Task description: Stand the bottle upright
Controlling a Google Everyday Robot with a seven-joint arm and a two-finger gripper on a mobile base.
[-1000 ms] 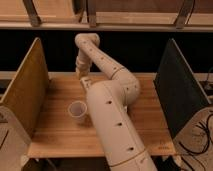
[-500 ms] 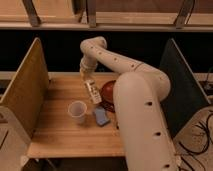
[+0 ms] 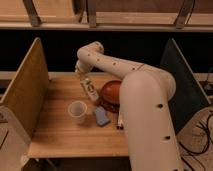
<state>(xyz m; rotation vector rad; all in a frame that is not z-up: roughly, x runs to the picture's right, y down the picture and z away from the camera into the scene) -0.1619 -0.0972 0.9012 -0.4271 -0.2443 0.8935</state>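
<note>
In the camera view, the arm reaches from the near right over the wooden table toward its far middle part. The gripper is at the far end of the arm, at the top of the bottle. It is clamped on the bottle.

The bottle is in the middle of the table, tilted, with its upper end toward the gripper and its lower end toward the near right. It lies just left of the dark red bowl and beyond the cup and the blue object.

Compared with half a second ago, the arm has drawn more to the right, and the bowl and the blue object, hidden one second ago, are now visible. The bottle looks slightly more slanted than before, not more vertical.

My judgement is that the bottle is not yet standing, so the raising step is still in progress.
</note>
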